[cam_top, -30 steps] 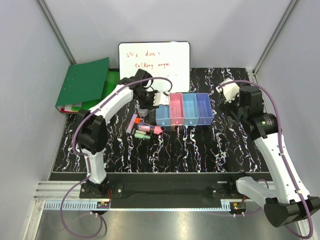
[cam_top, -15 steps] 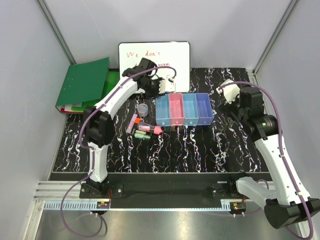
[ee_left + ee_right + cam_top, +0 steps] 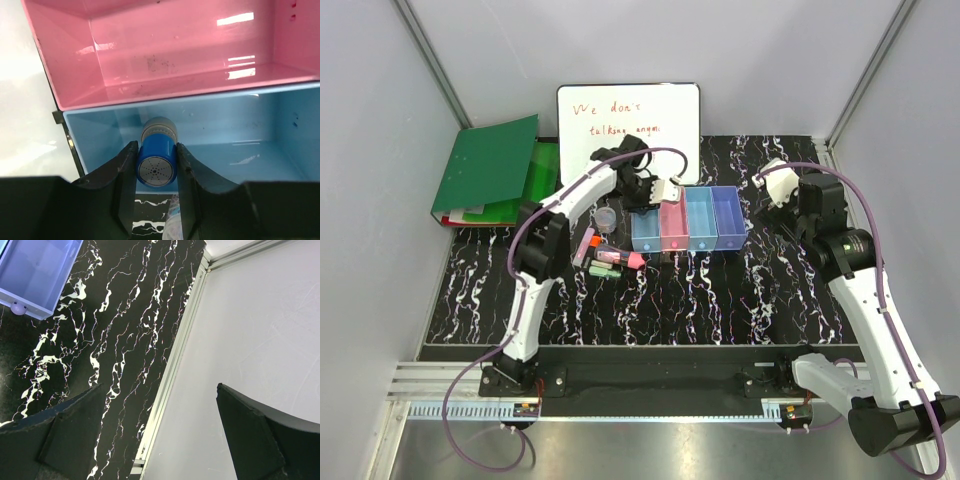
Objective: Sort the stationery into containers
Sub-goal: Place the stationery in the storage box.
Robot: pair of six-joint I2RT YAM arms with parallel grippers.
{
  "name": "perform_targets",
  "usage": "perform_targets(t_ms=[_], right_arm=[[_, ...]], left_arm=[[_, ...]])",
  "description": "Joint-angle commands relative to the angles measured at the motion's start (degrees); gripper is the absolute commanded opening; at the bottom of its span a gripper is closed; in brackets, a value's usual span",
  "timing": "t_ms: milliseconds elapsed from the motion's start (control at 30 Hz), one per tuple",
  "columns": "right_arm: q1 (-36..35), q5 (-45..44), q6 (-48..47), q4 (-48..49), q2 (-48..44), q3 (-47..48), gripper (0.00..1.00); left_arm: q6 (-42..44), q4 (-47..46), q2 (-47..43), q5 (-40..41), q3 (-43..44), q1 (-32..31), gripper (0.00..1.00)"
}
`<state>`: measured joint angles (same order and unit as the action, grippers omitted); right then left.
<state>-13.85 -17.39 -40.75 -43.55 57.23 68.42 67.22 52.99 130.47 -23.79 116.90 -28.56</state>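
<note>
The left gripper (image 3: 655, 190) hangs over the left end of the row of 4 joined bins at the centre of the top view. Its jaws are clenched on 1 small blue-capped bottle (image 3: 157, 167), held cap toward the wrist camera. In the left wrist view the bottle sits above the light blue bin (image 3: 240, 150), low in the frame, with the pink bin (image 3: 165, 55) filling the upper half. Both bins look bare inside.

From left to right in the top view the row reads light blue, pink, light blue (image 3: 700, 222) and purple-blue (image 3: 727, 218).

Just left of the row, 1 clear round piece (image 3: 606, 217) stands on the black marbled bench (image 3: 720, 290). Below it lies a tight cluster of sticks (image 3: 605, 257), pink and pale green; their exact count cannot be told.

Behind the left arm, 1 whiteboard (image 3: 628, 125) with red writing leans at the upper centre. 1 green folder (image 3: 490, 165) lies at the upper left.

The right gripper (image 3: 772, 180) is at the upper right, well apart from the bins, its jaws spread wide with nothing between them.
</note>
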Motion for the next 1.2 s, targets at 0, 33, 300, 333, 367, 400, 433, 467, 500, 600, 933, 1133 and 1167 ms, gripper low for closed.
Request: perform_targets(t_ms=[0,33,300,333,367,400,433,467,500,600,933,1133,1167], right_arm=[[-0.13,-0.72,0.15,1.54,0.07,0.48,0.99],[-0.22,-0.54,0.15,1.63,0.16,0.4,0.99],[-0.13,-0.54,0.15,1.54,-0.19,0.31,0.99],[-0.13,-0.72,0.15,1.54,-0.28,0.31,0.99],[-0.13,-0.81,0.06,1.63,-0.45,0.22,0.99],[-0.13,-0.81,0.06,1.54,-0.37,0.13,0.99],[-0.13,-0.81,0.06,1.63,-0.54,0.13,0.99],[-0.13,-0.81,0.23,1.63,-0.54,0.13,0.99],[-0.13,-0.72,0.23,1.54,-0.54,0.13,0.99],[-0.13,-0.63,0.32,1.54,-0.63,0.13,0.99],[-0.04,-0.37,0.67,1.45,-1.07,0.31,0.99],[-0.04,-0.02,1.02,0.93,-1.33,1.27,0.99],[-0.04,0.07,1.11,0.84,-1.33,1.27,0.99]], left_arm=[[0.46,-0.96,1.0,-1.08,3.51,-1.15,0.09],[0.19,-1.05,1.27,-1.08,3.6,-1.41,0.1],[-0.07,-1.4,2.94,0.23,4.47,-1.85,0.39],[0.01,-1.4,2.86,0.32,4.48,-1.85,0.45],[0.1,-1.49,2.94,0.5,4.48,-1.85,0.5],[0.02,-1.58,2.94,0.41,4.56,-1.85,0.63],[0.1,-1.58,2.94,0.59,4.56,-1.85,0.68],[-0.07,-1.75,2.94,0.85,4.48,-1.85,0.7],[0.1,-1.84,2.94,1.03,4.48,-1.85,0.7],[0.1,-2.72,3.21,2.25,4.48,-1.94,0.71],[-3.58,-9.82,-0.57,5.59,2.46,-2.12,0.73],[-4.2,-15.27,-2.32,9.98,-2.28,-3.08,0.73],[-4.46,-15.72,-2.5,10.25,-3.16,-3.08,0.73]])
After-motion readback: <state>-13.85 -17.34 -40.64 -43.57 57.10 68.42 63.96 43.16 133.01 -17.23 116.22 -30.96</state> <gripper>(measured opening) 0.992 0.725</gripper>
